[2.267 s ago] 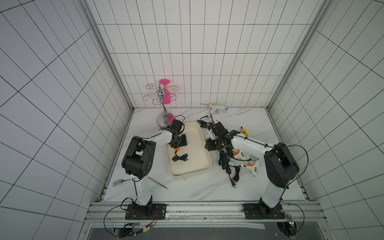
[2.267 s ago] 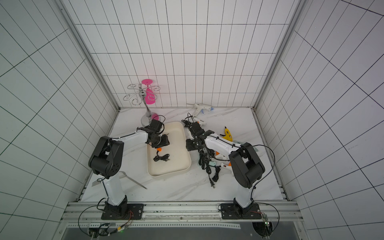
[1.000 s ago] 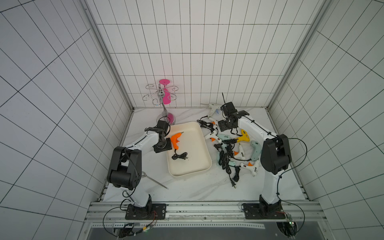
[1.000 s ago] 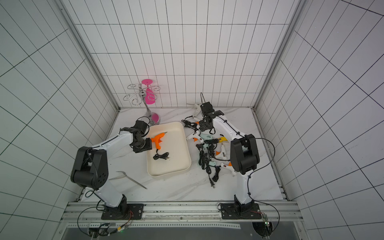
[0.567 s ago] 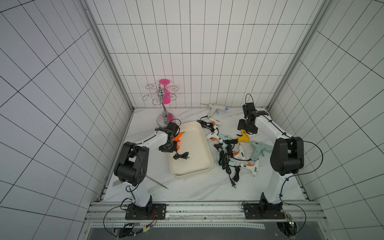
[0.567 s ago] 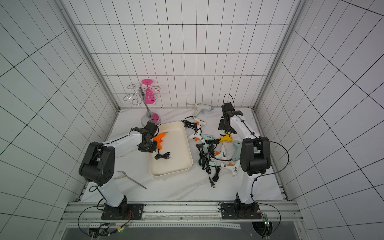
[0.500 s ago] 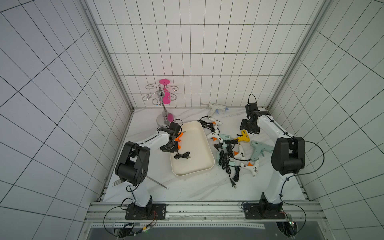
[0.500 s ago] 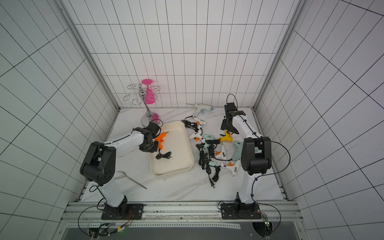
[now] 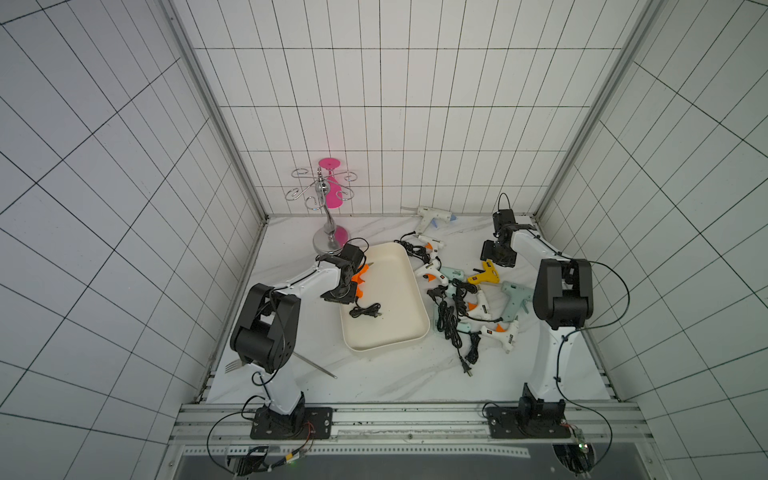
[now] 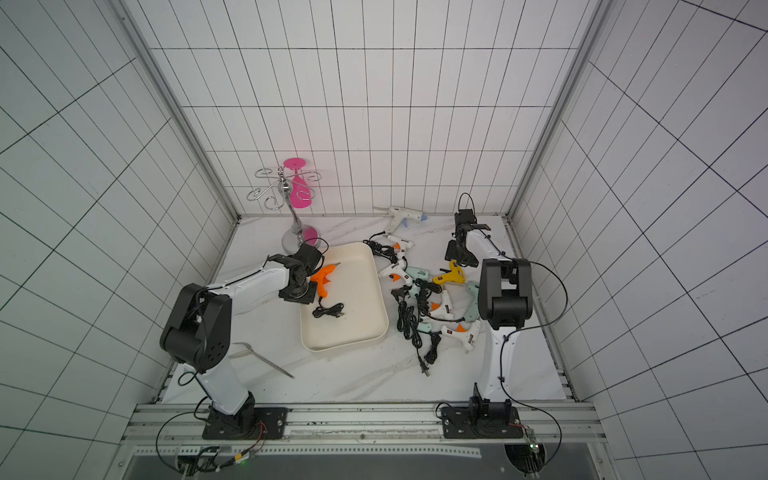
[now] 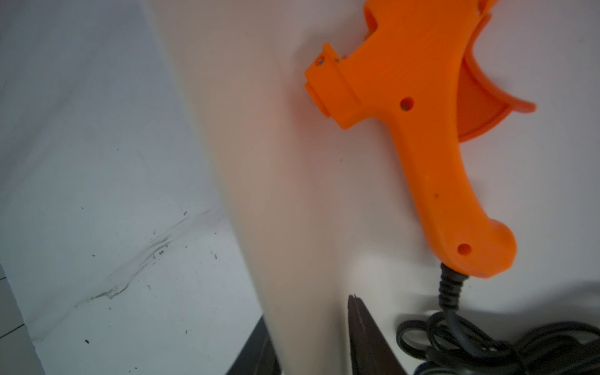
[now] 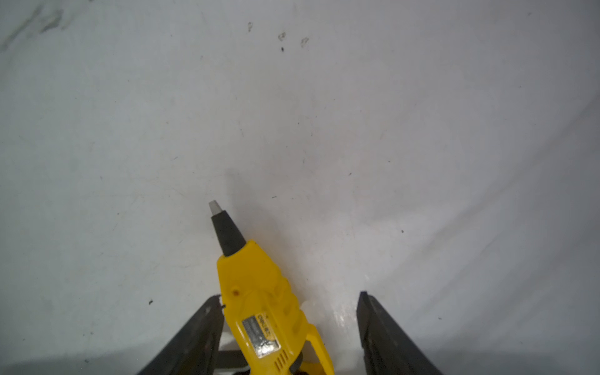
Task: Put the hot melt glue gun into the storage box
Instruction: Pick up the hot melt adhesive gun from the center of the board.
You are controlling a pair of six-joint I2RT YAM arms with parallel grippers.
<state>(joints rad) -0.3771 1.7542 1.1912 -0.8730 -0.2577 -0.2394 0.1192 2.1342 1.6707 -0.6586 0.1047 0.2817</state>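
Note:
An orange hot melt glue gun [image 9: 359,276] [image 10: 323,276] [image 11: 422,130] lies inside the cream storage box [image 9: 386,344] [image 10: 345,344] near its left wall, its black cord [image 9: 365,311] coiled beside it. My left gripper [image 9: 341,294] [image 10: 297,294] [image 11: 306,308] is open, one finger on each side of that wall [image 11: 292,194], and holds nothing. My right gripper [image 9: 496,254] [image 10: 459,254] [image 12: 289,296] is open low over a yellow glue gun [image 9: 484,276] [image 10: 449,276] [image 12: 259,292]. One finger touches the gun's body; the other stands clear.
Several white and mint glue guns with tangled black cords [image 9: 457,299] lie right of the box. Another white gun [image 9: 432,216] rests by the back wall. A metal cup rack with a pink glass [image 9: 328,208] stands at the back left. A fork [image 9: 235,365] lies front left.
My right arm swung from the middle of the table out to the right and came down over the yellow gun. My left gripper moved onto the box's left wall; the box shifted slightly right.

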